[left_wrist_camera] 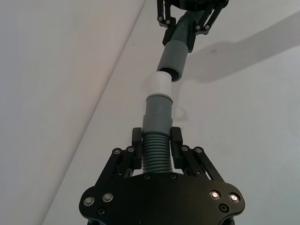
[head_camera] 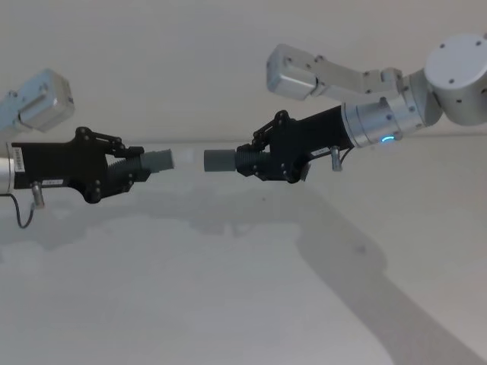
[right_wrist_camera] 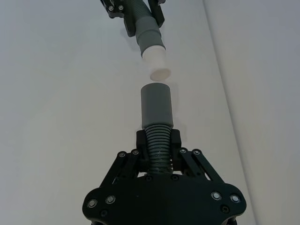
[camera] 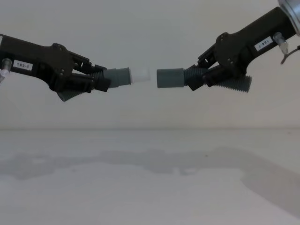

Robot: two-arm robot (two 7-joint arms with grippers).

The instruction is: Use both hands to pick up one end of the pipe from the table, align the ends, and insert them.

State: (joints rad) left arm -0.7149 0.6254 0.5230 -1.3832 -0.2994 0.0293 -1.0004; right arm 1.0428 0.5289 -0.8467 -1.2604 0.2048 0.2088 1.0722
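Observation:
Both pipe pieces hang in the air above the white table (head_camera: pixel 228 304). My left gripper (head_camera: pixel 128 169) is shut on the corrugated part of one piece (left_wrist_camera: pixel 156 157), whose grey cuff (camera: pixel 117 76) carries a white tip (camera: pixel 139 74) pointing right. On the other side, my right gripper (head_camera: pixel 249 160) is shut on the second piece (right_wrist_camera: pixel 158 152), its open grey socket (camera: pixel 169 78) pointing left. The two ends face each other at about the same height, a small gap apart and not touching. In the left wrist view the white tip (left_wrist_camera: pixel 159 84) sits just short of the socket (left_wrist_camera: pixel 172 58).
The table (camera: pixel 140 187) spreads wide below both arms and carries only their shadows. A pale wall rises behind it.

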